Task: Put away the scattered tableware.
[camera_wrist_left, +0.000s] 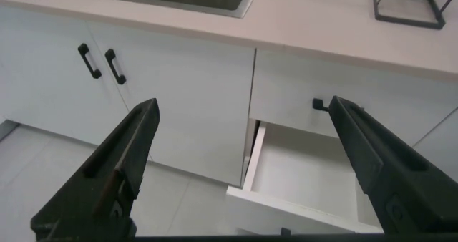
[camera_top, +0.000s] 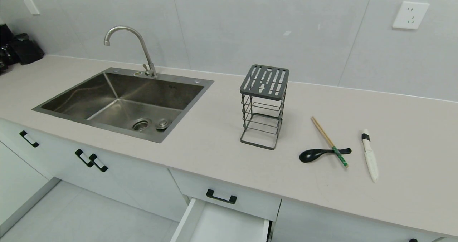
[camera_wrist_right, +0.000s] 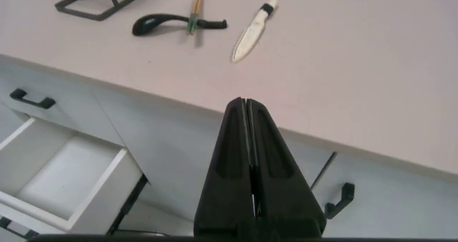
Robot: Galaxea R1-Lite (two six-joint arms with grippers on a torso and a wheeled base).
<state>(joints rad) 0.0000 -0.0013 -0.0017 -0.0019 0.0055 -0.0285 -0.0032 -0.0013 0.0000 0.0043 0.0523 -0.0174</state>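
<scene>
Tabletop [camera_top: 214,134]: three items of tableware lie loose on its right part.

- Black spoon [camera_top: 315,154]: flat on the surface, bowl toward the slotted wire rack [camera_top: 263,106].
- Chopsticks [camera_top: 328,141]: laid together, resting across the spoon's handle and touching it.
- White knife [camera_top: 369,155]: flat on the surface to the right of the spoon, apart from it.

The rack stands upright between the sink [camera_top: 107,95] and the tableware, near the spoon but not touching it. Below the tabletop edge a drawer [camera_top: 214,227] stands pulled out.

Left hand [camera_wrist_left: 242,107]: fingers spread wide, holding nothing, positioned in front of the cabinet fronts above the pulled-out drawer.

Right hand [camera_wrist_right: 247,106]: fingers pressed fully together with nothing between them, positioned in front of the tabletop edge, well apart from the knife.
</scene>
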